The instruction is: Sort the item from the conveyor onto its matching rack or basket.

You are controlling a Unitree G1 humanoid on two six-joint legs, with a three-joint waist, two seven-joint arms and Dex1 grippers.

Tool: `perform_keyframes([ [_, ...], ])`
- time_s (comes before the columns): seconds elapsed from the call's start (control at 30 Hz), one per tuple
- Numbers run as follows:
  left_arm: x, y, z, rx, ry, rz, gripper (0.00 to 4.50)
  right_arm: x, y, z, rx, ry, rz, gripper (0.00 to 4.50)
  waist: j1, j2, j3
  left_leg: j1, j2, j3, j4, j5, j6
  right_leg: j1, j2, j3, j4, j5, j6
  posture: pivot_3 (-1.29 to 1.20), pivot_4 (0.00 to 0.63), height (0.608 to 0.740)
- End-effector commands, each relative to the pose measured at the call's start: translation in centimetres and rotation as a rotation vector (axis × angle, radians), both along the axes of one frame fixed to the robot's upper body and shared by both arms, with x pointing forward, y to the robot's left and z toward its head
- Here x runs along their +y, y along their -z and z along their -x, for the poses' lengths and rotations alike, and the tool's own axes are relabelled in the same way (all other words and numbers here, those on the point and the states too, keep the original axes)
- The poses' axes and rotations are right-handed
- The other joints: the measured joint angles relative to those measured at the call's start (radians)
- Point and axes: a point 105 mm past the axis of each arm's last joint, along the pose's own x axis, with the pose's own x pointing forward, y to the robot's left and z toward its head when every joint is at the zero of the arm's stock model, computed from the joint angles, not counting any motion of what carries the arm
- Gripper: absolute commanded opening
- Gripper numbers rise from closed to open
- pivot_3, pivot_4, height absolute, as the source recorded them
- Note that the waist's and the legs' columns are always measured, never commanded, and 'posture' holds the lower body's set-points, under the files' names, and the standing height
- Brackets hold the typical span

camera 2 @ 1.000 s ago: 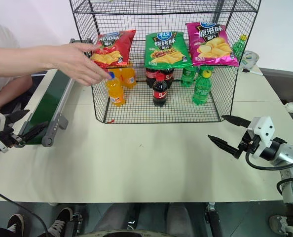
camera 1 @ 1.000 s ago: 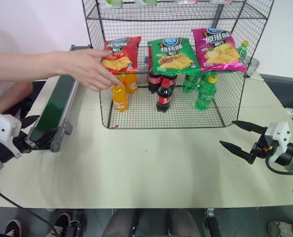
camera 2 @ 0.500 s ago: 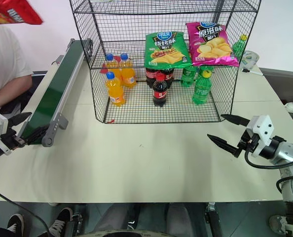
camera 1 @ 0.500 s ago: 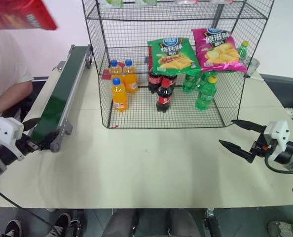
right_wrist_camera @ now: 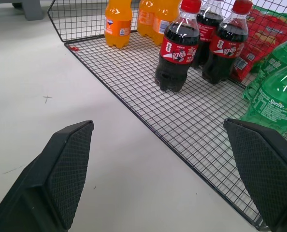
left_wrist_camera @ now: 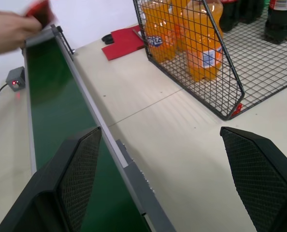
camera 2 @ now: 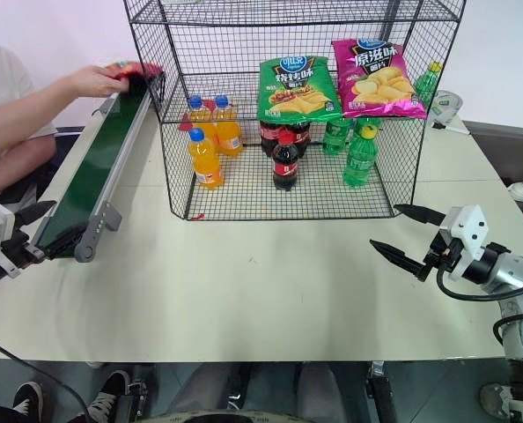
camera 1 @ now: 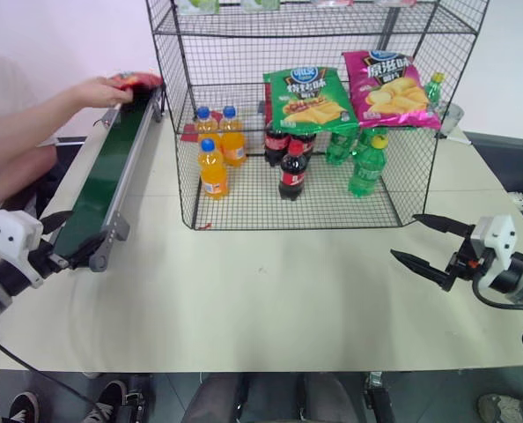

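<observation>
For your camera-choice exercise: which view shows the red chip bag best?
The right eye view: the red bag lies at the conveyor's far end under a person's hand, partly covered. The left eye view shows much the same. The left wrist view catches a blurred red corner. The right wrist view looks at the rack's bottles.

The belt [camera 1: 112, 172] is dark green in a grey frame; the chip bag [camera 1: 136, 80] at its far end is red. The wire rack [camera 1: 307, 123] is black — holding a green bag [camera 1: 310, 99], a pink bag [camera 1: 388, 88], orange bottles [camera 1: 213, 167], dark cola bottles [camera 1: 294, 172] with red labels and green bottles [camera 1: 367, 165]. The table [camera 1: 261, 291] is pale cream.
</observation>
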Motion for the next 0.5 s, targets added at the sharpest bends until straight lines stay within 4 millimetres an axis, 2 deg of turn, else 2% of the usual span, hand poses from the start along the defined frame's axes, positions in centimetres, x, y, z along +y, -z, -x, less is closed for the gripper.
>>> perform_keyframes([
  [0.03, 0.5, -1.1, 0.4, -0.047, -0.017, -0.008, 4.10, 0.5, -1.0, -0.1, -0.037, -0.022, 0.013, 4.50, 0.000, 0.000, 0.000, 0.000, 0.000, 0.000, 0.000, 0.000, 0.000, 0.000, 0.000, 0.000, 0.000, 0.000, 0.000, 0.00, 0.150, 0.740],
  [0.33, 1.0, -0.6, 0.5, -0.056, -0.068, -0.098, 4.10, 1.4, -1.1, -0.1, -0.040, -0.062, -0.016, 4.50, 0.000, 0.000, 0.000, 0.000, 0.000, 0.000, -0.001, 0.000, 0.000, 0.000, 0.000, 0.000, -0.001, 0.000, 0.000, 0.00, 0.150, 0.740],
  [0.5, 1.1, -0.6, 0.9, -0.092, -0.076, -0.174, 4.10, 5.4, -1.7, 0.7, -0.054, -0.211, -0.060, 4.50, -0.002, 0.000, 0.000, 0.000, 0.000, 0.000, -0.003, 0.000, 0.000, 0.000, 0.000, 0.000, -0.002, 0.000, 0.000, 0.00, 0.150, 0.740],
])
